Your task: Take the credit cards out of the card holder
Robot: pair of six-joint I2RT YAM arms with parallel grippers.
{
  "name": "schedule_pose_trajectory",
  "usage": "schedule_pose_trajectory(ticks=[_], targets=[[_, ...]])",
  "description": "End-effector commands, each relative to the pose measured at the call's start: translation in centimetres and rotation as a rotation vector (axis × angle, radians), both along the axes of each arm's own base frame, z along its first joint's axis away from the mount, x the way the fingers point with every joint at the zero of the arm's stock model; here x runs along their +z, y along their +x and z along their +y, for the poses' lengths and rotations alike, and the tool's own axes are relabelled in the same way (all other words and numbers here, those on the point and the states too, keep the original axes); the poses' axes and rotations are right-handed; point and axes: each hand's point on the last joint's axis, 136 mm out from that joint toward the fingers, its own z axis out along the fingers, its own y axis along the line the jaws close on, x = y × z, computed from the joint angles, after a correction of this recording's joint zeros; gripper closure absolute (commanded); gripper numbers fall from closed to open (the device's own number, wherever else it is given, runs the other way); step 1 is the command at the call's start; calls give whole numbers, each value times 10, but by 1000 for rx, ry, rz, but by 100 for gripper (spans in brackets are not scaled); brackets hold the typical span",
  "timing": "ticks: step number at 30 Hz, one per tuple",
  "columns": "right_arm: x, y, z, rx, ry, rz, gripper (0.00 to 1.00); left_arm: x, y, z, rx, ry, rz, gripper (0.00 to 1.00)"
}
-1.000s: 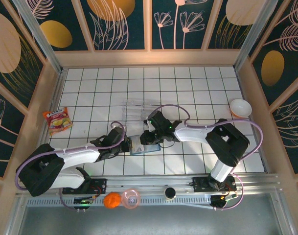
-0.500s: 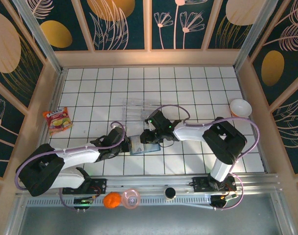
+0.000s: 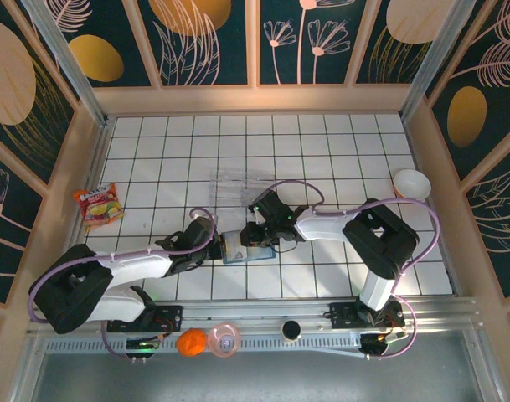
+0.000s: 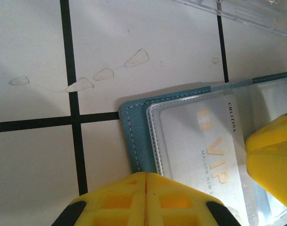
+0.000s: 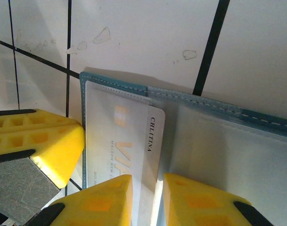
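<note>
The wallet (image 3: 238, 251) lies open mid-table, long axis 9 to 3 o'clock, a card (image 5: 119, 136) lengthwise in its clear sleeve. The left gripper (image 3: 214, 245), closed, sits on its 9 o'clock end; the right gripper (image 5: 148, 181), narrowly parted, straddles the card's long edge

teal card holder (image 4: 134, 127), pale gold-lettered credit card (image 4: 200, 141)
</note>
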Motion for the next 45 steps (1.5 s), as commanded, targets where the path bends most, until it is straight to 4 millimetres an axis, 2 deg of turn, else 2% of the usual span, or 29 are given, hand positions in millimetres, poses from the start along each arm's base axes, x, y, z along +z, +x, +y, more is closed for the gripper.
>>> schedule_pose_trajectory(ticks=[1,10,16,24,30,38,45], targets=[[-6,5,-5,-35,-22,11,76,-13,-5,9,8,35,26,92],[-7,1,-1,-26,5,33,78,-15,-6,7,0,28,35,95],[-8,1,-3,-40,5,37,83,-18,-8,6,-3,22,43,97],[-10,5,-13,-75,-37,16,79,-16,-7,8,1,24,37,98],[-12,1,-8,-50,-22,30,81,-17,-7,7,0,25,40,99],[-26,6,-29,-101,-177,-25,90,-16,-7,8,3,30,36,100],[-20,7,-39,-135,-243,-92,89,-16,-6,8,2,32,34,100]])
